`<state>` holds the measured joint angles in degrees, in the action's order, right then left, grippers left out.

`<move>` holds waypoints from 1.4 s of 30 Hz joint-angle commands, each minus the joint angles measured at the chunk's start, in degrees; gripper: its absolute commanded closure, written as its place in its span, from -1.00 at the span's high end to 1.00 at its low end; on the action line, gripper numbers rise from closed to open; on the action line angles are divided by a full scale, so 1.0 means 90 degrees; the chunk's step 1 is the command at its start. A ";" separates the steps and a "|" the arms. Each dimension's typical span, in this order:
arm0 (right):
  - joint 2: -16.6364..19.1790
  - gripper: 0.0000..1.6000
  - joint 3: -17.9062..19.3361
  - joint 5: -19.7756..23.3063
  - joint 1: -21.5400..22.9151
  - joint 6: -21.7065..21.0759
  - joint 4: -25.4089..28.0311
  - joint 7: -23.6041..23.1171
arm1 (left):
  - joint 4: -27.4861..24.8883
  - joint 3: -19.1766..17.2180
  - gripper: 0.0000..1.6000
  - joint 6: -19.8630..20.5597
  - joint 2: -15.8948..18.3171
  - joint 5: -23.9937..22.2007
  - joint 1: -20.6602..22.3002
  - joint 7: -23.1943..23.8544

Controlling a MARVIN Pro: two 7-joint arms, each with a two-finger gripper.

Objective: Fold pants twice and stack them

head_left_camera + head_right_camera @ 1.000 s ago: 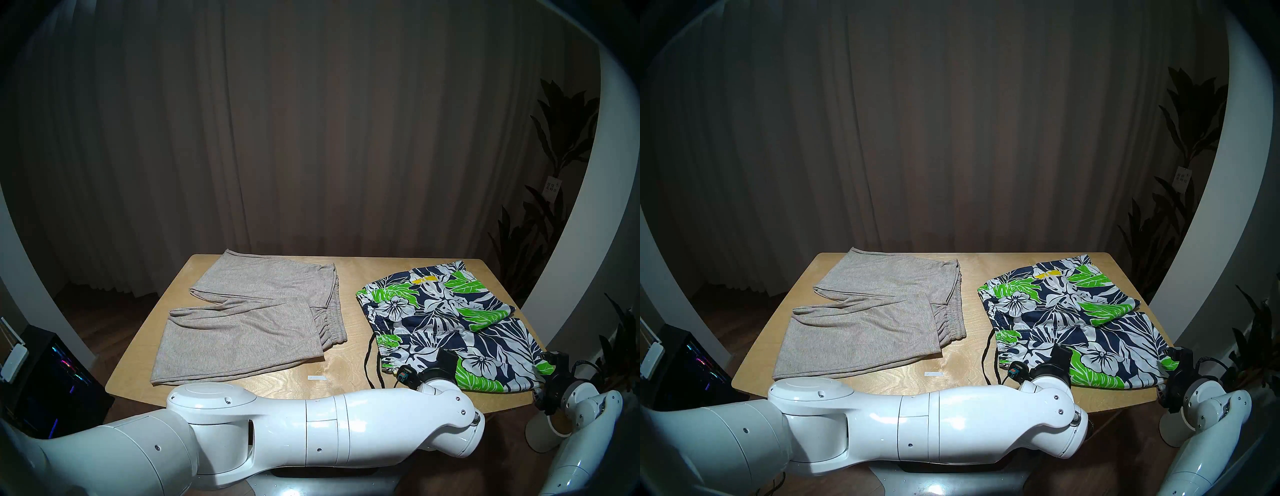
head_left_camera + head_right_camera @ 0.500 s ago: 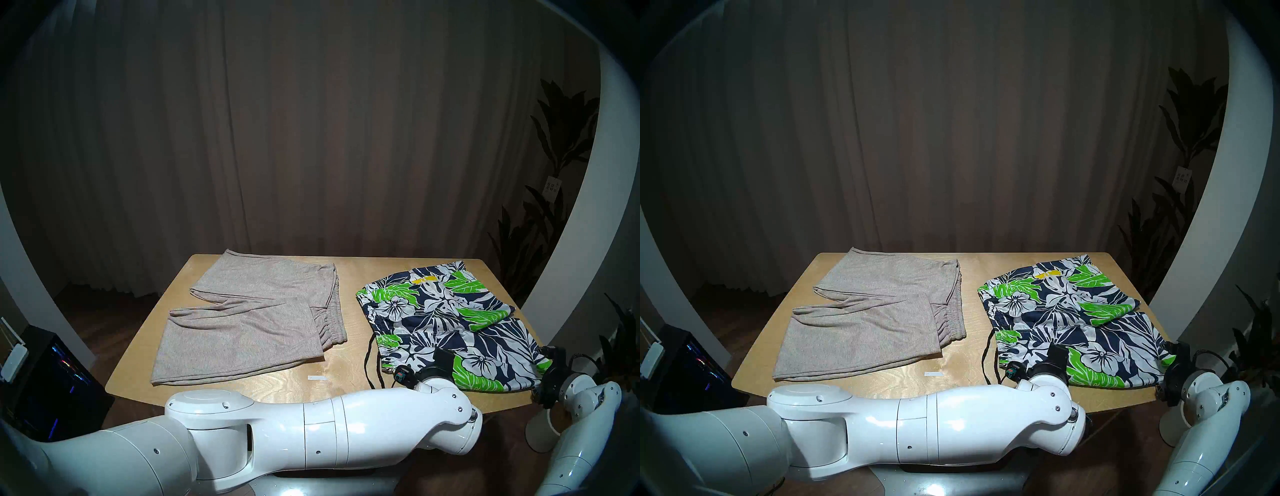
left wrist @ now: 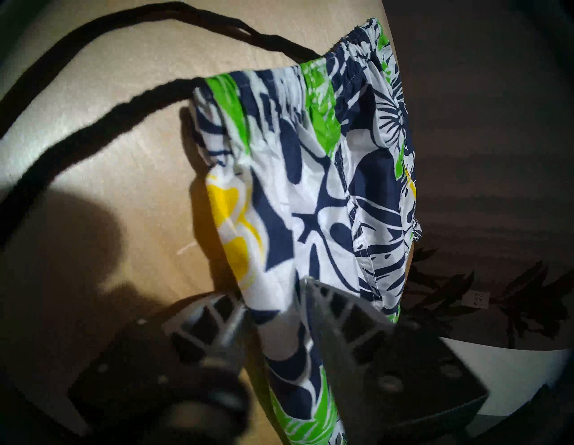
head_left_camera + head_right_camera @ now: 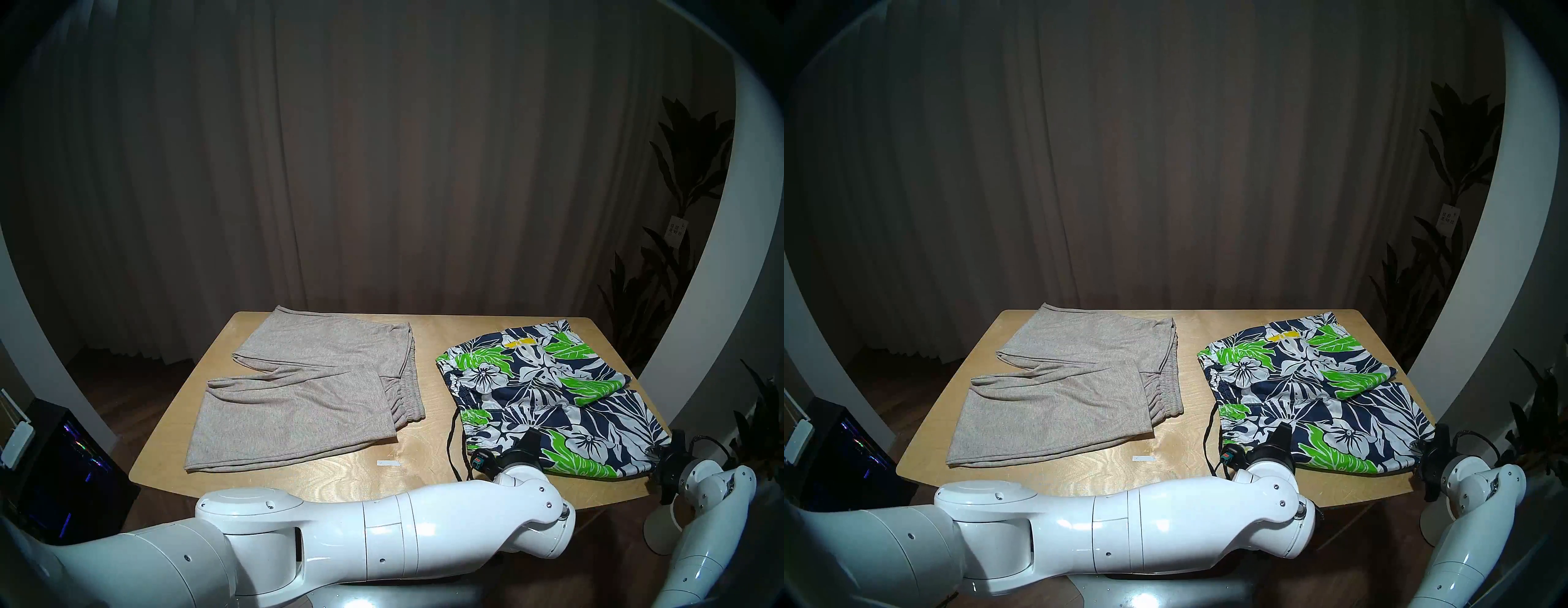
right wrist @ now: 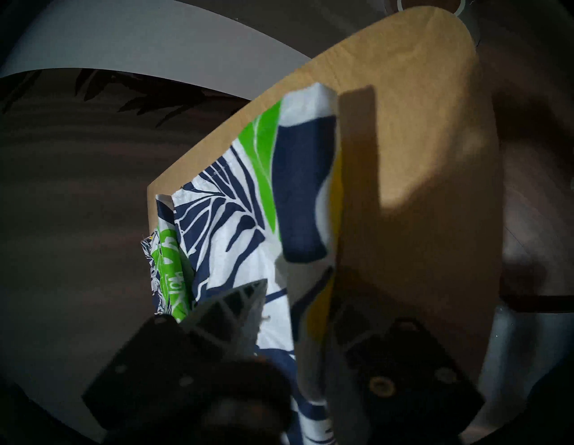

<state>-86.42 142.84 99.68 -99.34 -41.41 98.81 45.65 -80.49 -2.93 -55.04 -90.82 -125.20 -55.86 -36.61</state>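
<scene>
The floral shorts [image 4: 551, 395] lie spread on the right half of the wooden table [image 4: 424, 471], with the black drawstring [image 4: 449, 441] trailing off the waist. My left gripper [image 4: 530, 443] pinches the near waist corner, and in the left wrist view [image 3: 275, 295] the cloth runs between its fingers. At the near hem corner, which is bunched and raised, my right gripper [image 4: 674, 441] has the fabric between its fingers [image 5: 296, 289]. The grey-beige pants [image 4: 305, 382] lie on the left half, legs doubled back toward the waistband, untouched.
A strip of white tape [image 4: 388, 463] marks the table's near middle. A black box with coloured lights [image 4: 63, 467] stands on the floor at the left. Plants [image 4: 679, 263] and a white round stand base [image 4: 666, 526] are at the right.
Both grippers have closed from wide open onto the shorts' near edge. The left arm has shifted slightly left, and the near hem corner has bunched up at the right gripper.
</scene>
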 commanded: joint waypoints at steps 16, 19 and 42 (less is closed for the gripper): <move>0.0204 -1.00 -0.0069 0.0190 0.0280 -0.0054 0.0650 0.0073 | -0.0505 -0.0372 -1.00 0.0005 0.0180 0.0117 -0.0113 0.0183; 0.0211 -1.00 -0.0078 0.0272 0.0356 -0.0063 0.0788 0.0069 | -0.0642 -0.0431 -1.00 0.0005 0.0194 0.0127 -0.0105 0.0194; 0.0126 -1.00 -0.0530 0.0586 0.0755 -0.0128 0.0994 0.0129 | -0.1723 -0.1018 -1.00 0.0005 0.0883 0.0520 -0.0480 0.0527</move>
<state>-85.35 138.86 104.34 -94.12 -42.92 106.83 46.86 -92.82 -10.35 -55.07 -84.86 -122.39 -58.92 -33.33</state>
